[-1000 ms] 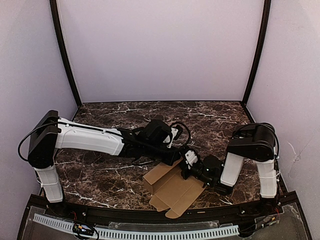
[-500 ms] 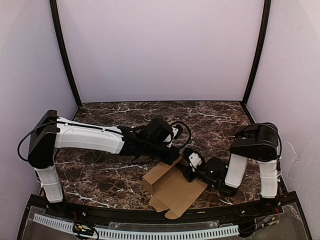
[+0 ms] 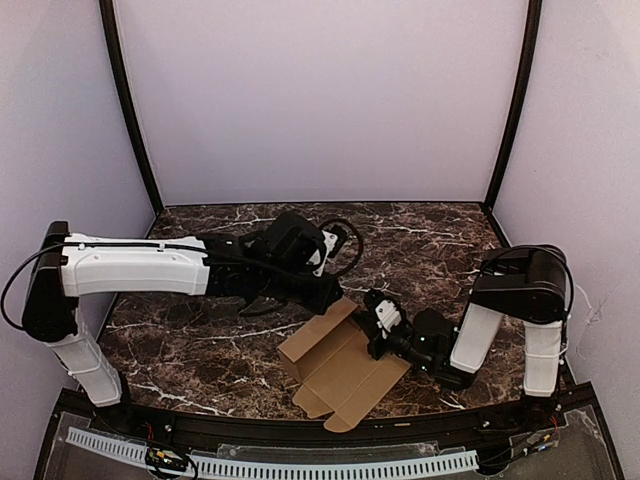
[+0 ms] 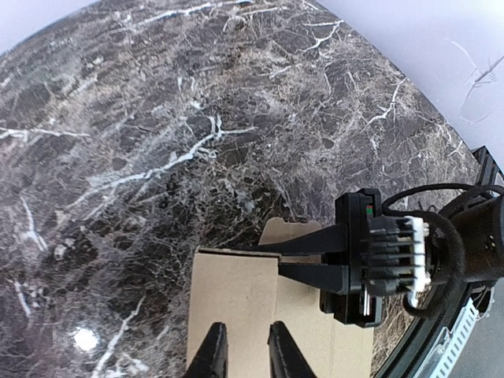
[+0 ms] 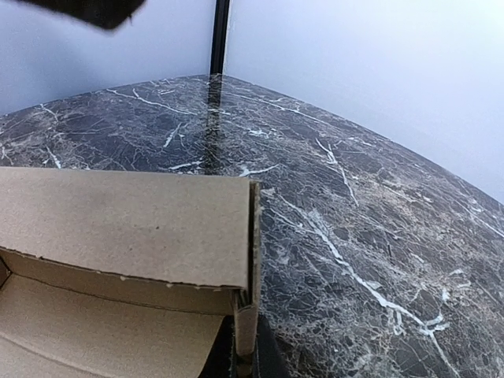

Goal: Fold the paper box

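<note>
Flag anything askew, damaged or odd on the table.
The tan cardboard box sits half-folded and diagonal near the front edge of the dark marble table: one wall upright, pinched at its end by the right tool, other flaps splayed flat. No tears visible.

paper box cut off left, right gripper mostly hidden

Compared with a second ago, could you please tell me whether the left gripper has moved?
Yes. In the top view the left gripper has drawn back leftward and toward the rear wall, nearer the black left post.
</note>
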`<control>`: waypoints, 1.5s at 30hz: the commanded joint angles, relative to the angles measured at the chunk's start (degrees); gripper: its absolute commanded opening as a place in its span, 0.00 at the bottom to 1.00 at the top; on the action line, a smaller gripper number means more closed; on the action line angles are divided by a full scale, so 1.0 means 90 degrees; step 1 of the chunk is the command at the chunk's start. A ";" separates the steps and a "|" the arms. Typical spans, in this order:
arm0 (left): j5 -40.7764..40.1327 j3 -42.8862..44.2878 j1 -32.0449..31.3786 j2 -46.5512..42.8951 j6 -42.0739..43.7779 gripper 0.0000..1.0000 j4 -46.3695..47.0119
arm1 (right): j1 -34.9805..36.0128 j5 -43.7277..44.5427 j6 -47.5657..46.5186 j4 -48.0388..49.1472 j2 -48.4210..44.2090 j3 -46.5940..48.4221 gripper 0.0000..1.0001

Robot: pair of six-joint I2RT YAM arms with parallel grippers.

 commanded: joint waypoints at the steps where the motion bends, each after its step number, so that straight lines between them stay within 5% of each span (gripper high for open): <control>1: -0.0482 -0.0419 -0.0030 -0.0941 -0.0057 0.22 -0.0571 | 0.0082 0.0055 -0.0163 -0.0133 -0.0207 0.0044 0.00; 14: -0.1367 -0.1967 -0.0023 -0.2691 -0.0576 0.40 -0.1374 | 0.0022 -0.0909 -0.0485 -0.0623 -0.0195 0.0777 0.01; 23: -0.1485 -0.2389 -0.0026 -0.3037 -0.0659 0.41 -0.1407 | -0.0199 -0.1991 -0.0535 -0.1632 -0.0348 0.1260 0.33; 29: -0.1526 -0.2357 -0.0014 -0.2883 -0.0470 0.43 -0.1313 | -0.0327 -0.2450 -0.0589 -0.2578 -0.1048 0.1117 0.42; 45: -0.1244 -0.1763 -0.0011 -0.1874 0.0195 0.44 -0.0979 | -0.0648 -0.2397 0.1142 -0.8130 -0.4630 0.0881 0.54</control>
